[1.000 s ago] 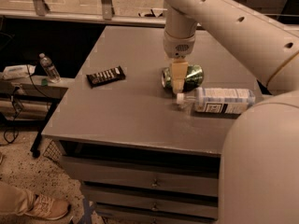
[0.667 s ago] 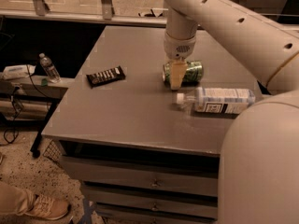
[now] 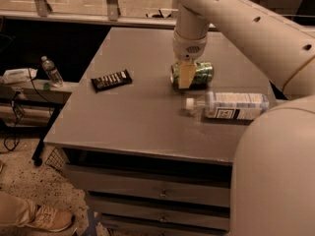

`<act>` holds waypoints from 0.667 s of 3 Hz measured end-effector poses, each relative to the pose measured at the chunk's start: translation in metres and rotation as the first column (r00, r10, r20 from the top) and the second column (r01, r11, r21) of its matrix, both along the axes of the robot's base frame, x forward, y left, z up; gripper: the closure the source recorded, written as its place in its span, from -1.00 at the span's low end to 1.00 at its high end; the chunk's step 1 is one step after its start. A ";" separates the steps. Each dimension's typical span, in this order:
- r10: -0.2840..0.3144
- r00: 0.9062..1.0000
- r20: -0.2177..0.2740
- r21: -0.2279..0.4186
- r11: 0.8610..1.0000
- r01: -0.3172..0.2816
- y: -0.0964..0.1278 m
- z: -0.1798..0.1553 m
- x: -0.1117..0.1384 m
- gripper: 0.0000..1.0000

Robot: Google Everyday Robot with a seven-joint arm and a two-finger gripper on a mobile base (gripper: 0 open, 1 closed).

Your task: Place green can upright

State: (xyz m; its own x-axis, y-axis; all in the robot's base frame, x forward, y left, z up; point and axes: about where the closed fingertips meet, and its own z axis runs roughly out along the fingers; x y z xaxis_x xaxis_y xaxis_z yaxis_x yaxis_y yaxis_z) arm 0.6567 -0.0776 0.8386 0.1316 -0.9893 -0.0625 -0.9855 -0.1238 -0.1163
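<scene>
The green can [image 3: 199,73] lies on its side on the grey table [image 3: 142,117], right of centre, its silver top facing left. My gripper [image 3: 186,75] comes straight down onto the can's left half. One pale finger [image 3: 185,76] shows in front of the can and the other is hidden behind it, so the gripper is shut on the can. The can's underside rests on the tabletop.
A clear plastic bottle [image 3: 231,105] with a white cap lies on its side just in front of the can. A dark snack bar [image 3: 111,80] lies at the table's left. A small water bottle [image 3: 51,72] stands on a low shelf left of the table. Drawers sit below the tabletop.
The gripper has closed on the green can. The can still lies sideways. The plastic bottle and snack bar have not moved.
</scene>
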 end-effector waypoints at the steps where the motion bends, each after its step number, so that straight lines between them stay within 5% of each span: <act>1: 0.003 0.999 0.051 0.044 0.999 -0.005 -0.001 0.021 0.001 1.00; 2: -0.006 0.990 0.143 0.115 0.993 -0.011 -0.006 0.054 0.003 1.00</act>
